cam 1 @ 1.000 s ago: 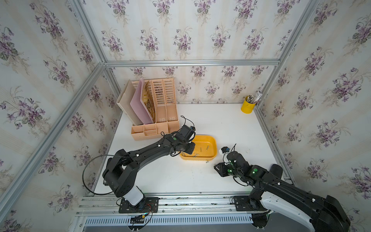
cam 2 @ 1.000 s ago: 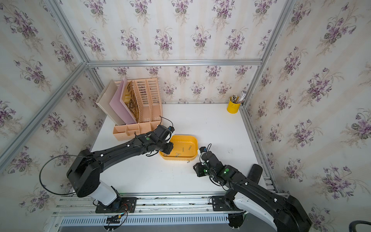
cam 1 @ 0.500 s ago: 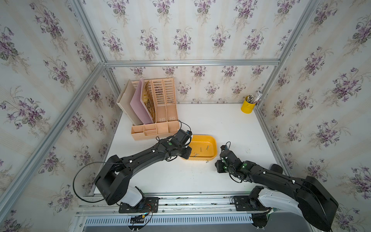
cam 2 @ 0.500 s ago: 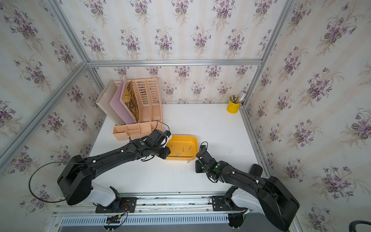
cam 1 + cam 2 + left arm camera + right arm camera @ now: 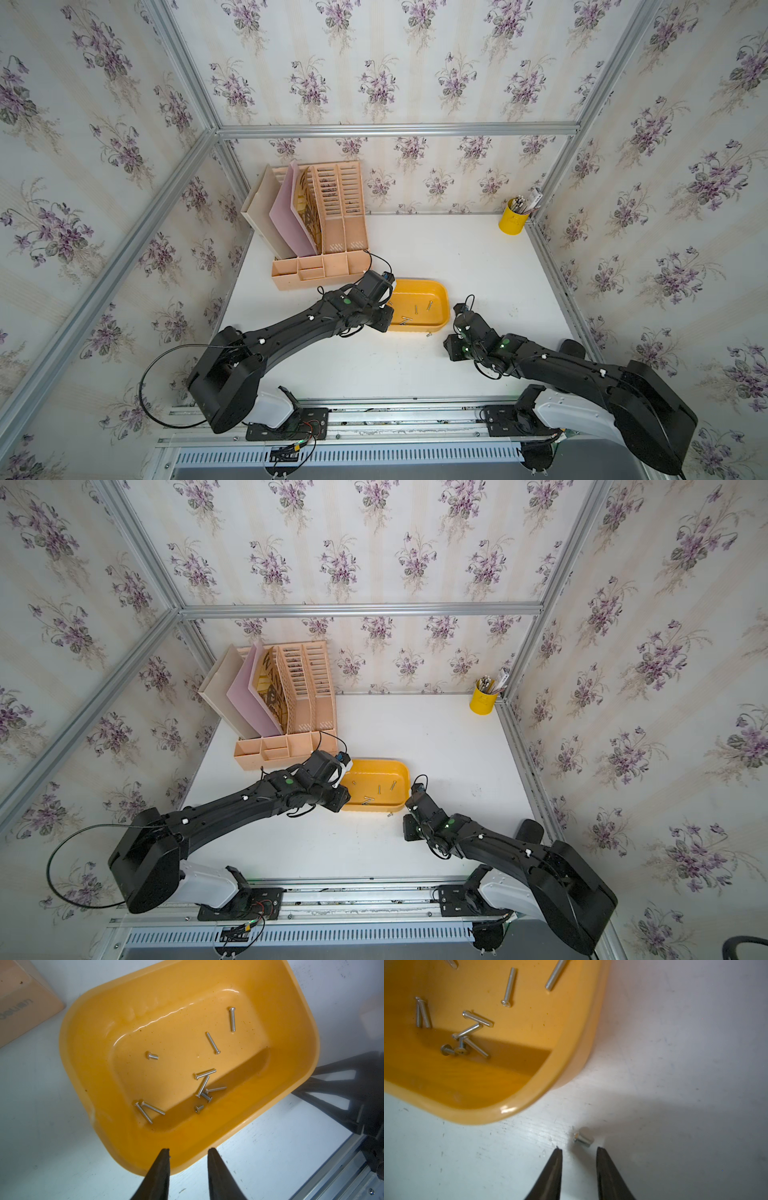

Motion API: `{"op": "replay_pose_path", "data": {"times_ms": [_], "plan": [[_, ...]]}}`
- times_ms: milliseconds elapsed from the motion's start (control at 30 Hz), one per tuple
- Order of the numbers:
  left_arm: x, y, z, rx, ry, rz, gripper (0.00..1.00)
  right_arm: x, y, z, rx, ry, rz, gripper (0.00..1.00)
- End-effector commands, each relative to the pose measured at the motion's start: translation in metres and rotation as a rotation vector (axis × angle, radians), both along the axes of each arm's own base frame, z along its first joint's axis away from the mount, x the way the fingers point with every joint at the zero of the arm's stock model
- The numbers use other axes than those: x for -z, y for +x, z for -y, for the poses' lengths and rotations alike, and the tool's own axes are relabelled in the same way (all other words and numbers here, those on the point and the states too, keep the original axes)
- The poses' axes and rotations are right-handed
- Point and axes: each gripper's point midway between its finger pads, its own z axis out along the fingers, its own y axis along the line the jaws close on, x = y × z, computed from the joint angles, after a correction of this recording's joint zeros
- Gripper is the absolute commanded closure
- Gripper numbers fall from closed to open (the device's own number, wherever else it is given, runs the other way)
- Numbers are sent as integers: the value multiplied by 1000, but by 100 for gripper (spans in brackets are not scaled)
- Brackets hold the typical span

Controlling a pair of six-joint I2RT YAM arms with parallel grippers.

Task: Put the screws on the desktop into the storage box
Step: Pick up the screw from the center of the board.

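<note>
Your yellow box (image 5: pixel 419 283) sits about the middle of the white bench (image 5: pixel 457 249). The left wrist view shows about ten silver screws (image 5: pixel 204 1084) lying on its floor. Most are bunched along the wall toward the front edge of the bench, and a few lie alone nearer the far wall.

One loose screw (image 5: pixel 583 1138), short and stubby, is not in the box. It lies on its side on the bench just outside the box's front wall, near the front right corner of the box, close to the rim but not touching it. You can pick it out in both top views as a small speck (image 5: pixel 389 814) below the rim.

Your left gripper (image 5: pixel 188 1150) is at the left end of the box, its tips over the rim there. The jaws stand apart with nothing between them. You cannot tell from these views whether the tips touch the plastic.

Your right gripper (image 5: pixel 579 1150) is low over the bench on the front right side of the box. Its jaws are also parted and empty. The loose screw lies just ahead of the gap, slightly toward one finger, and neither tip touches it.

A peach file rack (image 5: pixel 332 232) stands in the back left corner of the bench, and a yellow pen cup (image 5: pixel 513 218) in the back right corner, the rack close to the box and the cup well apart from it.
</note>
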Motion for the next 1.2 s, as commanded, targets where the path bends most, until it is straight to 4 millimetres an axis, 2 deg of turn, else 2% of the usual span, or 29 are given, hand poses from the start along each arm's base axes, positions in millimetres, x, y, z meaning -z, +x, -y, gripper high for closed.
{"op": "replay_pose_path", "data": {"times_ms": [0,167,867,1167], "plan": [[1,2,1,1,-2,5,64,-2,3,-1,-7,-4,12,67],[2,1,2,2,-6,-2,64,6,1,0,-10,-29,-5,68],[7,-3,-2,6,5,-13,62,16,-3,3,4,-61,-46,83],[6,-4,-2,4,1,-11,62,-1,3,1,3,-43,2,86]]}}
